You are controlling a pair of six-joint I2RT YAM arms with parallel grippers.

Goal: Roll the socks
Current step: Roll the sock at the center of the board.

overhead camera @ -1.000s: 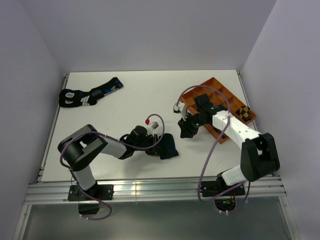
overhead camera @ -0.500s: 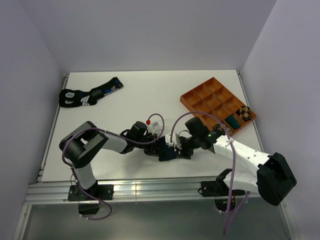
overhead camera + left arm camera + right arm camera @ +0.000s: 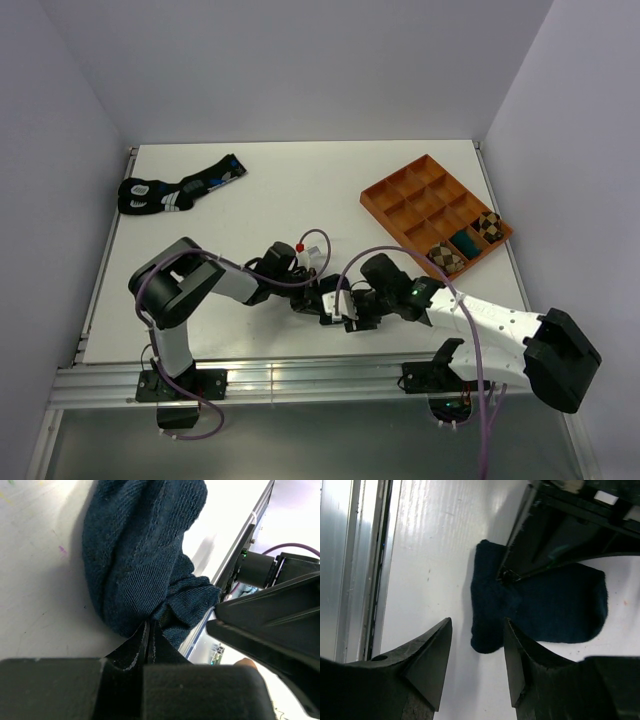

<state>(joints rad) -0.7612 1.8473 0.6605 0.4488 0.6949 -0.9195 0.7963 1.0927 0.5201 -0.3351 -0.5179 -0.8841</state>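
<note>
While pinching the navy sock (image 3: 140,565) by its bunched edge, keep the left hand (image 3: 148,630) clenched just as now, fabric nipped flat between closed fingers, and hold that fold pressed to the bench (image 3: 280,190). Find the sock lying crumpled near the bench's front edge, between the two hands. Bring in the right hand (image 3: 475,647), about half open and grasping nothing, fingers straddling the sock's loose end. Lower until both fingers flank the cloth, close on the free end only, then turn it over toward the pinned fold, keeping the roll tight and even. Avoid biting the left hand's fingertip, sitting right on the cloth beside the likely grip. Mind the crowding, with both wrists nearly touching over the work. Watch the aluminium rail (image 3: 350,580) close beside the sock; judge little room there for a dropped end. Ignore the black socks with blue and white markings (image 3: 175,190), well apart at the far left corner. Leave the orange tray (image 3: 372,203) alone at far right, tan argyle rolls (image 3: 445,258) already in its near compartments, beside a teal roll (image 3: 465,242).
</note>
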